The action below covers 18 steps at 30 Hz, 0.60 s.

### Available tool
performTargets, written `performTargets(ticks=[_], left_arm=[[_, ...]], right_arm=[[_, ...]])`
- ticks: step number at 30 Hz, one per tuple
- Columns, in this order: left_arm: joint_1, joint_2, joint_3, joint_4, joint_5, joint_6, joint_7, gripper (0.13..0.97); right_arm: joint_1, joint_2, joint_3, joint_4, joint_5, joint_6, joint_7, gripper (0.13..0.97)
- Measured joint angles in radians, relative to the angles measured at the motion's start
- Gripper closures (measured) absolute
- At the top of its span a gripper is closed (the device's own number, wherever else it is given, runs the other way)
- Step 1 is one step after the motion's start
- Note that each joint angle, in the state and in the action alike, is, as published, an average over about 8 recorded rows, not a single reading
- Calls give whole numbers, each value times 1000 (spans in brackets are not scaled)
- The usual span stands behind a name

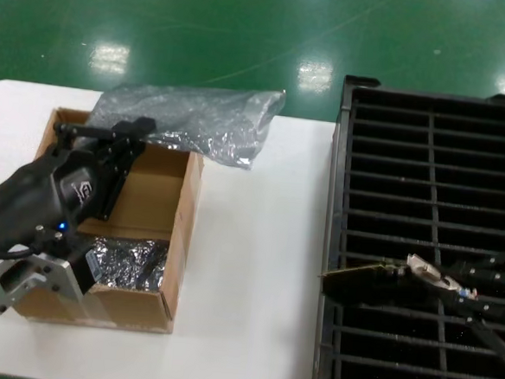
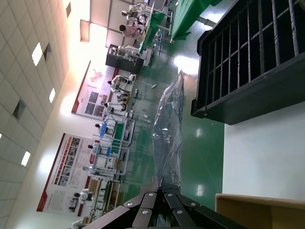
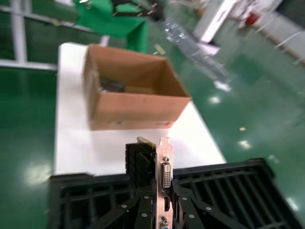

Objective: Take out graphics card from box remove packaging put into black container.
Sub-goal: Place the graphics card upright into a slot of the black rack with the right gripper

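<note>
Surface: white tabletop [image 1: 247,267] is seen on a glossy green floor [image 1: 246,33]; posters and workbenches are visible only in the left wrist view.
Box: brown rectangular cardboard carton [image 1: 184,237] is set on the table's left side, open-topped; a shiny dark crinkled bagged bundle [image 1: 130,263] is seen inside at its near end.
Packaging: translucent grey-blue crinkled plastic bag [image 1: 193,116] is held by the left gripper above the carton's far edge; it is seen edge-on in the left wrist view [image 2: 169,129].
Container: large black ribbed plastic crate [image 1: 427,167] is placed on the table's right side.
Card: thin dark circuit board with silver bracket [image 1: 385,275] is held over the crate's near left part; whether it is seated in a slot cannot be told. The bracket's port is shown only in the right wrist view [image 3: 165,171].
Right gripper [image 1: 474,300]: clamped on the card's bracket end.
Left gripper [image 1: 121,141]: held over the carton's far end; fingers drawn together, the plastic bag's end between them.
</note>
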Motion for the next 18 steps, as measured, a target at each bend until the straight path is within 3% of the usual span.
performTargets(ticks=[8, 18], left_arm=[[0, 0, 0, 0, 0, 0, 0, 958], [0, 0, 0, 0, 0, 0, 0, 958]], right_arm=[[209, -51, -137, -46, -90, -195, 56, 909], [370, -132, -238, -61, -278, -351, 133, 909]])
